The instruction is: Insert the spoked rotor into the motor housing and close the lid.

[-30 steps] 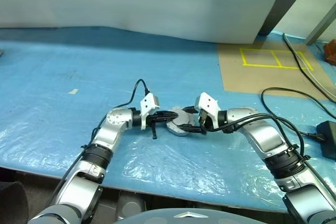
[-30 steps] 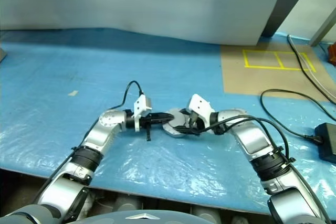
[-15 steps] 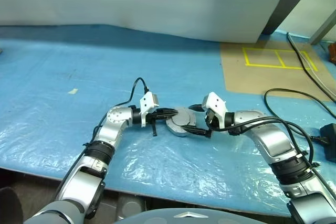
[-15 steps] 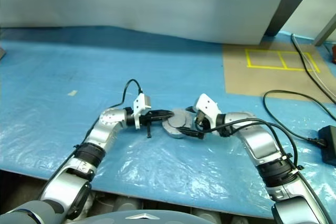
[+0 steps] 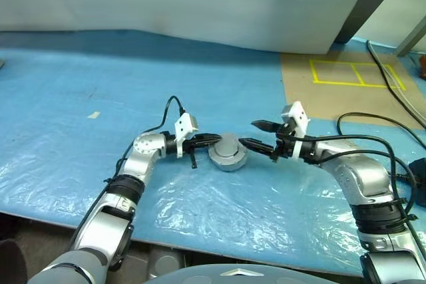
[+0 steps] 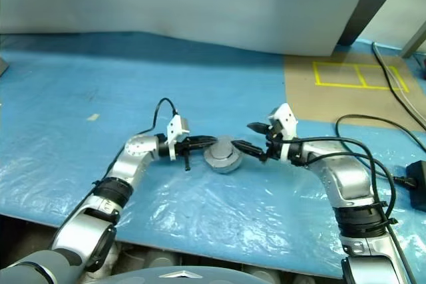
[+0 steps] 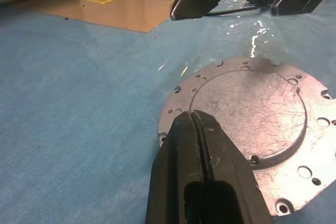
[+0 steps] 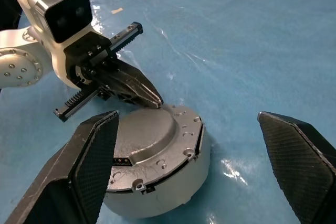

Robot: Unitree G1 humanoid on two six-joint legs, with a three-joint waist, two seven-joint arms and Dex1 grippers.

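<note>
Resting on the blue plastic sheet (image 5: pixel 219 211) that covers the table, toward the near edge and about midway between the two side edges, sits the motor housing (image 5: pixel 228 157) with the lid (image 8: pixel 148 129) already seated on top, smooth grey face up. The lid shows a raised round centre and a flat flange with small holes around it. No brand, label or writing can be read on it, and the spoked rotor cannot be told from here.

The left gripper (image 5: pixel 214 140) has its two black fingers (image 7: pixel 202 156) pressed together with nothing between them. Their tips rest at the lid's rim on the left side, touching or just above the flange; which of the two cannot be told.

The right gripper (image 5: pixel 254 135) is on the other side of the housing, just beside it but apart from it. Its fingers (image 8: pixel 86 166) are spread wide, one tip lower and nearer the housing and the other higher, and they hold nothing.

Nearer the right edge of the table, black cables (image 5: pixel 373 139) loop over the sheet, and a black power adapter (image 5: pixel 419 179) lies at the right edge.

Farther back on the left, a small pale scrap (image 5: pixel 93 115) lies on the sheet. Toward the far right corner, a brown cardboard panel (image 5: pixel 333 94) carries yellow tape (image 5: pixel 353 74) laid out as a rectangle divided in two; there is no lettering on it. A white wall panel (image 5: pixel 186 1) runs along the far edge, with a dark board (image 5: pixel 363 8) leaning at its right end.
</note>
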